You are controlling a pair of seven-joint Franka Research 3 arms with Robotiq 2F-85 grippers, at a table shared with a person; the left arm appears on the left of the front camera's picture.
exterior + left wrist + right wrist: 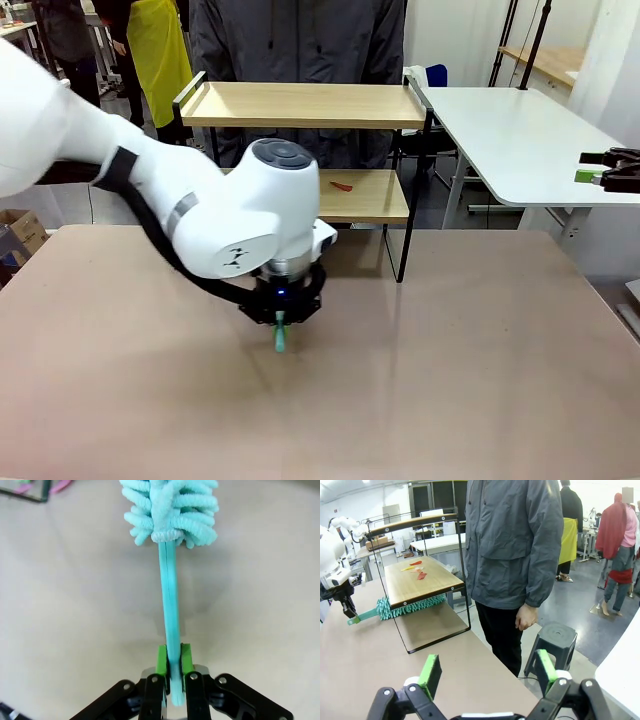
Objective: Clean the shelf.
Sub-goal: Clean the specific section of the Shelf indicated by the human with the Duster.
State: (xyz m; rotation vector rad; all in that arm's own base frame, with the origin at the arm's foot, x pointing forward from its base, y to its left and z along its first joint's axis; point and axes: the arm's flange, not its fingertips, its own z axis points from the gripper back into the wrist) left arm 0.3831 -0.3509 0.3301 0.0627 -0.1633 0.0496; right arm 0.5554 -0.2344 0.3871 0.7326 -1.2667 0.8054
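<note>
Left claw (171,667) pinches the teal duster (170,510) by its thin, stiff handle; I judge the fluffy head soft and light. Shelf (300,105) stands beyond that claw, probably light, easily nudged. Right claw (487,675) is spread, empty.

— What colour is the fluffy chenille duster (170,510) at your twelve o'clock?
— Pale turquoise, handle and tufts alike. Your black left gripper (171,656) has bright green pads, and so does the right gripper (488,672).
— And the two-tier wooden shelf (300,105)?
— Light honey boards in a thin black frame. You'll see a small red scrap (342,185) at three o'clock on its lower board. The matte table (450,350) is plain greyish beige.
</note>
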